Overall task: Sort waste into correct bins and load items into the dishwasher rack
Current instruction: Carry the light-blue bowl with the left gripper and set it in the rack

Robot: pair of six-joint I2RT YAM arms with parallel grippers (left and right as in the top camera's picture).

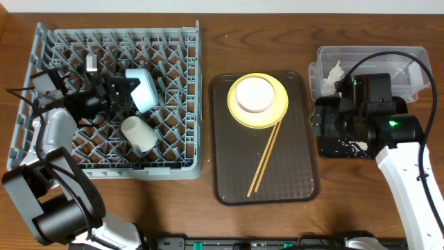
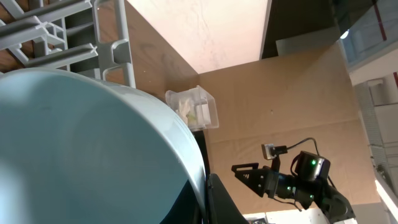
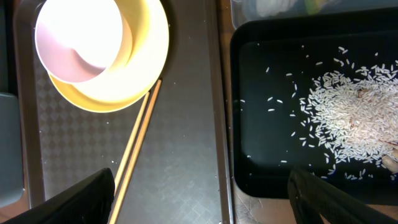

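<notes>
The light-blue bowl (image 1: 144, 90) stands on edge among the pegs of the grey dishwasher rack (image 1: 182, 104). My left gripper (image 1: 119, 89) is shut on its rim, and the bowl fills the left wrist view (image 2: 87, 149). A small pale cup (image 1: 139, 132) lies in the rack in front of it. The white bowl (image 1: 253, 94) sits on the yellow plate (image 1: 276, 111), and the chopsticks (image 1: 266, 158) lie below them. My right gripper (image 3: 211, 199) is open and empty over the left edge of the black tray (image 3: 261, 124), which holds rice scraps (image 3: 348, 106). The clear tub (image 1: 374, 59) holds the white tissue (image 1: 333, 73). I cannot make out the snack wrapper.
The plate, white bowl and chopsticks lie on a flat brown serving tray (image 1: 291, 180) between the rack and the bins. The black tray sits just right of the brown tray's rim (image 3: 222, 124). The clear tub is behind the black tray. Bare wooden table runs along the front.
</notes>
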